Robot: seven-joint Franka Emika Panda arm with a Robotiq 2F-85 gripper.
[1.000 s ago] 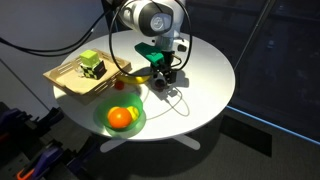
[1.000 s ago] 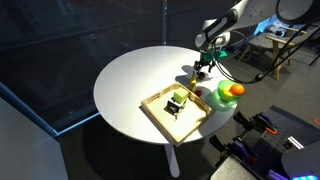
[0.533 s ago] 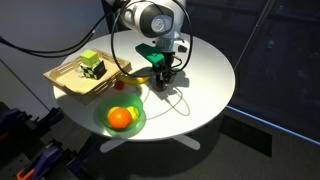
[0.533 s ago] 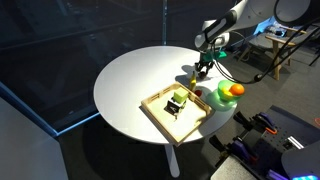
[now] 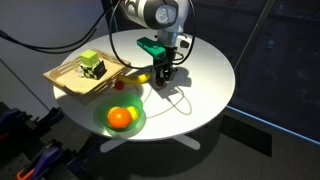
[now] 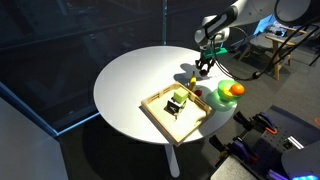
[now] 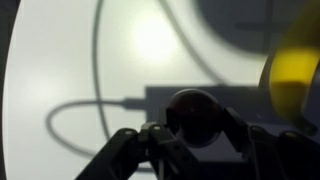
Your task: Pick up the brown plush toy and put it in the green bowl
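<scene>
In the wrist view the brown plush toy (image 7: 195,112) is a dark round lump sitting between my fingers (image 7: 236,130), and my gripper (image 7: 195,132) is shut on it. In both exterior views the gripper (image 5: 163,77) (image 6: 202,68) hangs just above the white table, right of the banana. The toy is a small dark lump at the fingertips there. The green bowl (image 5: 139,125) (image 6: 221,101) sits at the table's edge, a short way from the gripper, with an orange (image 5: 120,117) (image 6: 237,89) inside it.
A yellow banana (image 5: 143,76) (image 7: 290,75) lies right beside the gripper. A small red ball (image 5: 117,85) rests between the bowl and the light wooden tray (image 5: 66,82) (image 6: 156,112), which holds a green and a black item (image 5: 92,66). The shadow of a black cable (image 7: 70,115) crosses the table (image 5: 205,70).
The jaws closed on the brown plush toy, and the gripper has since risen slightly off the table with it.
</scene>
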